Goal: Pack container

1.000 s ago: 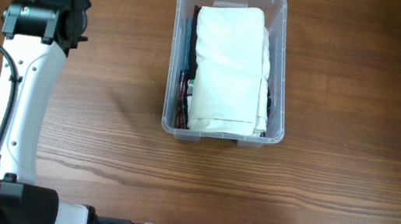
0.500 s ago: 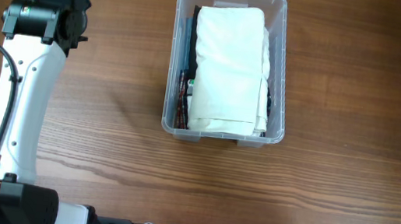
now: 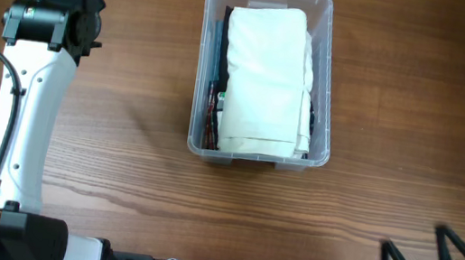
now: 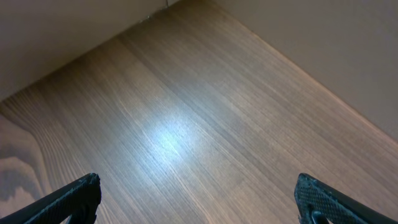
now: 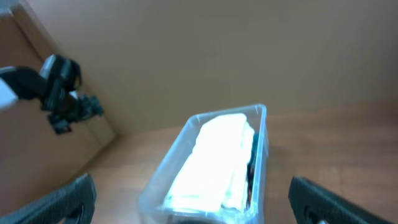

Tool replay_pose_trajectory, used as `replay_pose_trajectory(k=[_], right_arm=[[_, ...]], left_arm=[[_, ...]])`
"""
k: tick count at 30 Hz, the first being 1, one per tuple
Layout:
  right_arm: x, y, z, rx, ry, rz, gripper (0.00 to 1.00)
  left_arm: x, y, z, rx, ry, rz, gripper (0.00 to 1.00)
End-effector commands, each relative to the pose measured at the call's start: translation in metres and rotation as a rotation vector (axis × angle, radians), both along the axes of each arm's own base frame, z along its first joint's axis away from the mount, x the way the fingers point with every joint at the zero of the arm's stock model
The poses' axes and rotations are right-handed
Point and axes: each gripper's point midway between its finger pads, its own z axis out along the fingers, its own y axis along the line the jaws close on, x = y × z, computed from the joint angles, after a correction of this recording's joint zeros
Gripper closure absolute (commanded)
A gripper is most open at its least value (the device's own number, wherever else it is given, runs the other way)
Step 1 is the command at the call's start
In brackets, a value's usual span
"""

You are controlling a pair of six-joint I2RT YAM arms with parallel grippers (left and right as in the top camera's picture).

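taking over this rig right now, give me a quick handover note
Left gripper: open, empty, over bare table at the far left.
Right gripper: open, empty, at the near right edge, facing the container.
Container: far centre of the table, folded white cloth on top of darker items inside.
Done: packing looks finished; no loose clothes visible outside it.
Left: probably only parking the arms.

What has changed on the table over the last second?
The right gripper has swung up into the overhead view at the bottom right corner, its fingers spread open and holding nothing. A second ago only a bit of that arm showed at the bottom edge. Nothing was taken hold of or let go. The left arm, the container and the cream folded cloth inside it stayed put.
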Motion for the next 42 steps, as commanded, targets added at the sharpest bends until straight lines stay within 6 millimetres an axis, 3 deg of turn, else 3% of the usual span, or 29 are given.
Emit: replay_pose_trajectory(k=[1, 5, 7, 11, 14, 20, 27, 33, 42], right_arm=[[0.029, 0.015, -0.026, -0.049, 0.001, 0.001, 0.0], [0.07, 0.032, -0.062, -0.027, -0.049, -0.007, 0.0], [0.08, 0.038, -0.072, -0.045, -0.065, 0.003, 0.0], [0.089, 0.054, -0.07, -0.218, -0.261, 0.066, 0.0], [0.1, 0.052, -0.084, -0.263, -0.28, 0.042, 0.0], [0.122, 0.044, -0.131, -0.283, -0.217, -0.014, 0.0], [0.134, 0.034, -0.153, -0.308, -0.254, -0.072, 0.0], [0.138, 0.026, -0.18, -0.487, -0.196, -0.087, 0.0], [0.142, 0.013, -0.181, -0.533, -0.191, -0.143, 0.0]], left_arm=[[-0.001, 0.005, 0.001, 0.014, 0.0, 0.017, 0.0], [-0.001, 0.005, 0.001, 0.014, 0.0, 0.017, 0.0], [-0.001, 0.005, 0.001, 0.014, 0.0, 0.017, 0.0], [-0.001, 0.005, 0.001, 0.014, 0.0, 0.017, 0.0], [-0.001, 0.005, 0.001, 0.014, 0.0, 0.017, 0.0], [-0.001, 0.005, 0.001, 0.014, 0.0, 0.017, 0.0], [-0.001, 0.005, 0.001, 0.014, 0.0, 0.017, 0.0], [-0.001, 0.005, 0.001, 0.014, 0.0, 0.017, 0.0], [-0.001, 0.005, 0.001, 0.014, 0.0, 0.017, 0.0]])
